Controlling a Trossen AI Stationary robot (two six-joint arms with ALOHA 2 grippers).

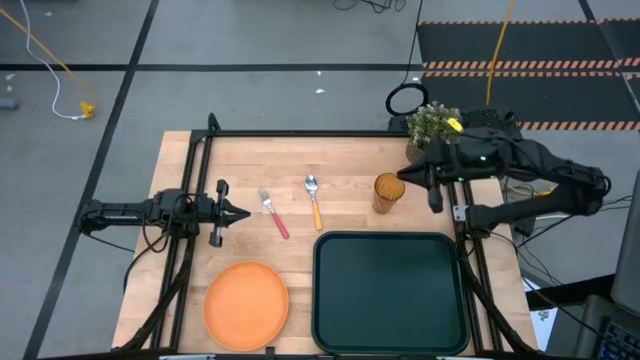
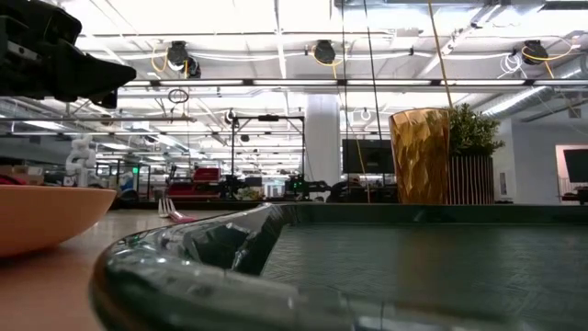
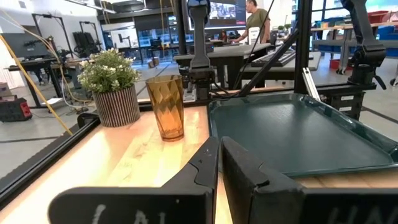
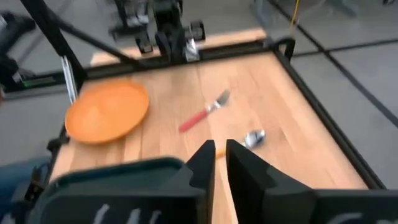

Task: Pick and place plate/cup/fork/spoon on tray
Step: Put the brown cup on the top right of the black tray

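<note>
The orange plate (image 1: pixel 246 305) lies flat on the table at the near left. The dark green tray (image 1: pixel 390 295) lies to its right, with nothing on it. The amber cup (image 1: pixel 388 193) stands upright on the table just beyond the tray. The pink-handled fork (image 1: pixel 273 215) and the orange-handled spoon (image 1: pixel 314 200) lie side by side at mid-table. My right gripper (image 1: pixel 402 178) is shut, beside the cup's right side and higher than it; the right wrist view (image 4: pixel 219 149) looks past it without showing the cup. My left gripper (image 1: pixel 243 212) is shut and empty, left of the fork.
A potted green plant (image 1: pixel 432 125) stands at the far right corner, just behind the cup. A black frame rail (image 1: pixel 300 133) runs along the table's far edge and down both sides. Bare wood lies between the plate and the cutlery.
</note>
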